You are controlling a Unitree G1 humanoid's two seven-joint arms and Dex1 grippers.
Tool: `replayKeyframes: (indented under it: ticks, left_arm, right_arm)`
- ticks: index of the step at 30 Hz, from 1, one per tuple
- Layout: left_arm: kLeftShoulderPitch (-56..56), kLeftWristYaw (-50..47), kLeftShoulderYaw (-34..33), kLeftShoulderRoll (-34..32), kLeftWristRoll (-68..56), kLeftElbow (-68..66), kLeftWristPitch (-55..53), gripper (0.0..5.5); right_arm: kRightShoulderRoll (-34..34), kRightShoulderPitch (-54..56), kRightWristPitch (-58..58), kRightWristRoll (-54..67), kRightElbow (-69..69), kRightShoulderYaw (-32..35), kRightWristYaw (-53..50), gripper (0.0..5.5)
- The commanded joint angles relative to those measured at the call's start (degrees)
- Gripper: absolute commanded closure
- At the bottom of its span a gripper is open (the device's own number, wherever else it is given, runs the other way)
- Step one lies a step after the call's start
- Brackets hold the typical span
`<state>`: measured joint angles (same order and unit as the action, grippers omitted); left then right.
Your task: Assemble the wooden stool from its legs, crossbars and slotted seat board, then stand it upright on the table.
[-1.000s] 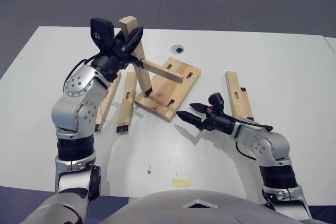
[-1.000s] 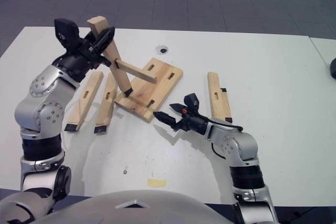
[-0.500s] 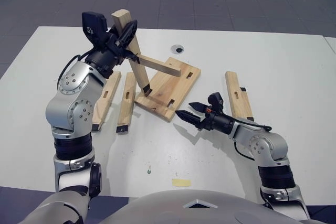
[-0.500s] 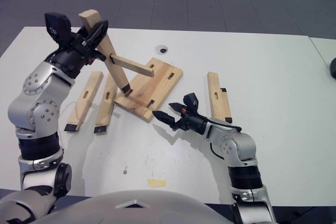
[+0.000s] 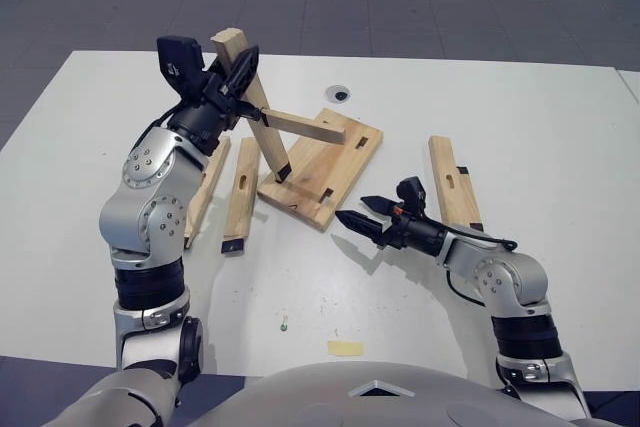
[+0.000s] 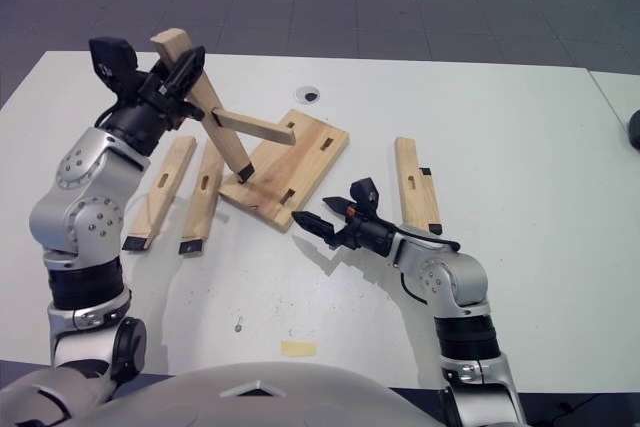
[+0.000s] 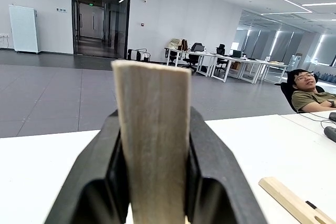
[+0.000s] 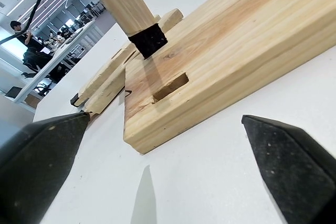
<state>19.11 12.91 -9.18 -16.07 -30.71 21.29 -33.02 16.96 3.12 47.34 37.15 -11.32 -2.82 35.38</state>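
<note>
The slotted seat board lies flat at the table's middle. My left gripper is shut on the upper end of a wooden leg, seen between the black fingers in the left wrist view. A crossbar sticks out sideways from this leg over the board. The leg leans, and its black-capped foot is down at the board's surface beside a slot. My right gripper stands open low over the table, just off the board's near corner.
Two loose legs lie side by side left of the board. A third leg lies to its right, behind my right arm. A round hole, a small screw and a yellow tape scrap mark the white table.
My left arm tipped the held leg's top to the left and back a little; the crossbar's free end rose slightly. The right arm has not moved.
</note>
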Motion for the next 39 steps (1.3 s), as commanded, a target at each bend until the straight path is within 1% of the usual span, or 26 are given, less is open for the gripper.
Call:
replayKeyframes:
  ticks: [1, 3, 7, 11, 16, 23, 31, 34, 36, 39]
  left_arm:
    - [-5.9, -1.6, -0.6, -0.6, 0.3, 3.8, -2.7, 4.48]
    - [-7.0, -2.0, -0.8, -0.7, 0.1, 4.6, -2.9, 4.48]
    - [-9.8, -3.1, 1.4, 0.0, 2.2, 4.6, -2.1, 4.48]
    - [-17.8, -4.8, 5.4, 0.6, 5.7, 7.8, -0.5, 4.48]
    - [-25.8, -6.0, 6.6, 2.2, 7.0, 8.6, 2.0, 4.48]
    - [-24.9, -8.5, 8.4, 2.9, 5.9, 10.1, 0.1, 4.48]
    - [-37.7, -10.0, 10.1, 4.8, 5.7, 12.5, 1.4, 4.48]
    - [-38.9, -9.4, 10.6, 4.2, 5.1, 12.0, 0.3, 4.48]
    - [-38.5, -8.3, 11.1, 2.4, 5.4, 12.1, -0.8, 4.48]
    - [-33.4, -7.6, 11.5, -1.2, 6.9, 13.0, -2.9, 4.48]
  right_arm:
    - [0.8, 0.2, 0.3, -0.3, 0.0, 0.3, -0.2, 0.1]
    - [0.8, 0.3, 0.3, -0.3, 0.1, 0.3, -0.3, 0.1]
    - [0.8, 0.7, 0.2, -0.4, 0.1, 0.3, -0.3, 0.1]
    - [0.8, 1.0, 0.0, -0.4, 0.3, 0.7, -0.6, 0.1]
    - [0.8, 0.3, -0.1, -0.4, -0.1, 1.1, -0.9, 0.1]
    - [0.7, 0.2, -0.1, -0.4, -0.5, 1.0, -1.3, 0.1]
    - [0.9, 0.9, -1.1, -1.1, 0.2, 1.1, -1.5, 0.1]
    - [0.6, 1.5, -1.2, -1.3, 0.5, 0.7, -1.7, 0.1]
    - [0.4, 1.8, -1.2, -1.4, 0.6, 0.9, -1.7, 0.1]
    - [0.3, 1.7, -1.4, -1.7, 0.8, 0.9, -1.7, 0.1]
